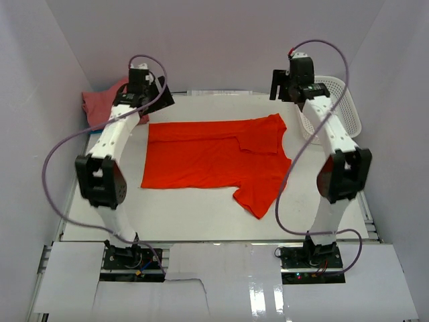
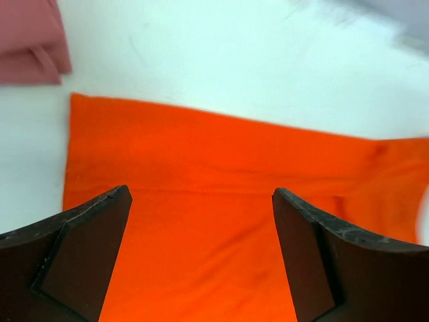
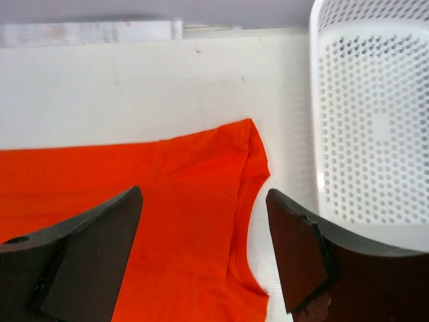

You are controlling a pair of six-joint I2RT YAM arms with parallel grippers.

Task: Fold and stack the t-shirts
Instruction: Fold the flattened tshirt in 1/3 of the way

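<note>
— Where do we stand, left first?
— Our left gripper (image 2: 201, 196) hangs open above the hem end of the orange-red t-shirt (image 1: 214, 157), which stretches left-to-right between us. Our right gripper (image 3: 203, 196), likewise open, is nearer its shoulder.

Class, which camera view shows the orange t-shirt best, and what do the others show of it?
The top external view: the orange t-shirt lies there spread out, all in frame. The left wrist view shows one straight-edged end and much of the far edge; the right wrist view only a corner beside the basket.
</note>
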